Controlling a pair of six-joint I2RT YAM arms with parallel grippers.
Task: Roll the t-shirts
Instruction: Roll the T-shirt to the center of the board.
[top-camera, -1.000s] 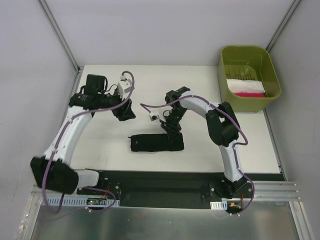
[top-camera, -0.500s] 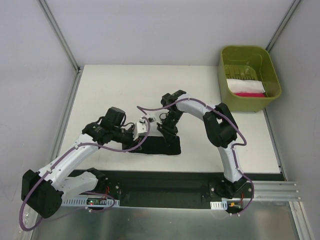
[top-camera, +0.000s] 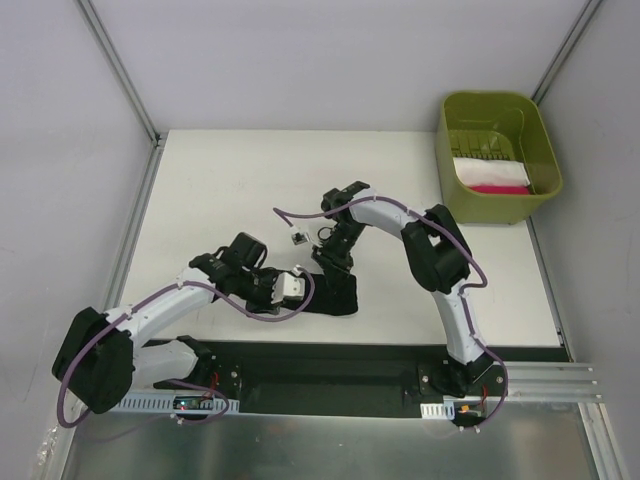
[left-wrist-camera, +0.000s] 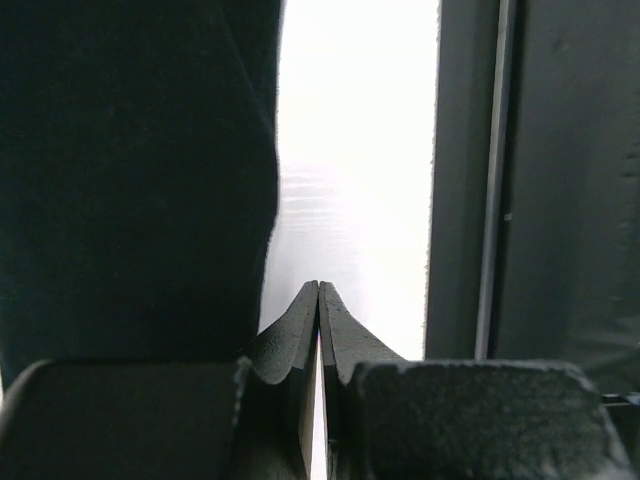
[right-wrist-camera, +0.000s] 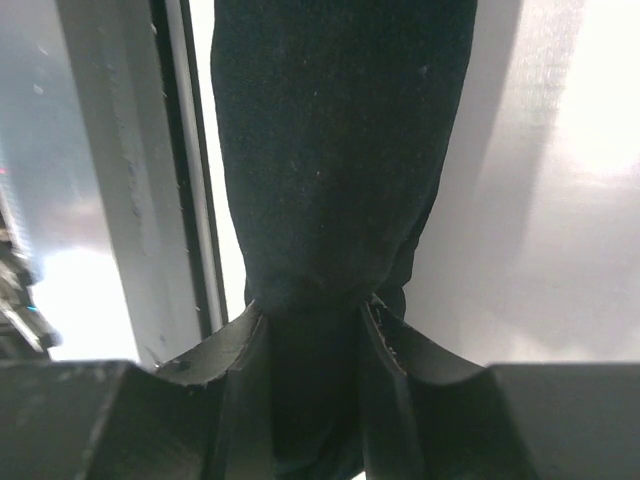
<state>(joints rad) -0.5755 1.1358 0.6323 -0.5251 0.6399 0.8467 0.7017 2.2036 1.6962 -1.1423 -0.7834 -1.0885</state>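
One of the t-shirts, black (top-camera: 338, 297) and rolled into a short log, lies near the table's front edge. My right gripper (top-camera: 337, 266) comes down on its right part from behind. In the right wrist view the fingers (right-wrist-camera: 236, 342) pinch the black t-shirt (right-wrist-camera: 340, 130), and my right gripper (right-wrist-camera: 310, 312) is shut on it. My left gripper (top-camera: 304, 296) lies low at the roll's front left. In the left wrist view the left gripper (left-wrist-camera: 318, 286) is shut with nothing between its jaws, and the black t-shirt (left-wrist-camera: 130, 170) lies just to its left.
A green bin (top-camera: 540, 140) stands at the back right with folded white and pink cloth (top-camera: 490, 175) inside. A black strip (top-camera: 380, 355) runs along the table's near edge, close to the left gripper. White walls close off the back and both sides.
My left arm has swung from the back left down to the roll's front left, and its gripper has shut. The right gripper has stayed on the roll, which shifted slightly.
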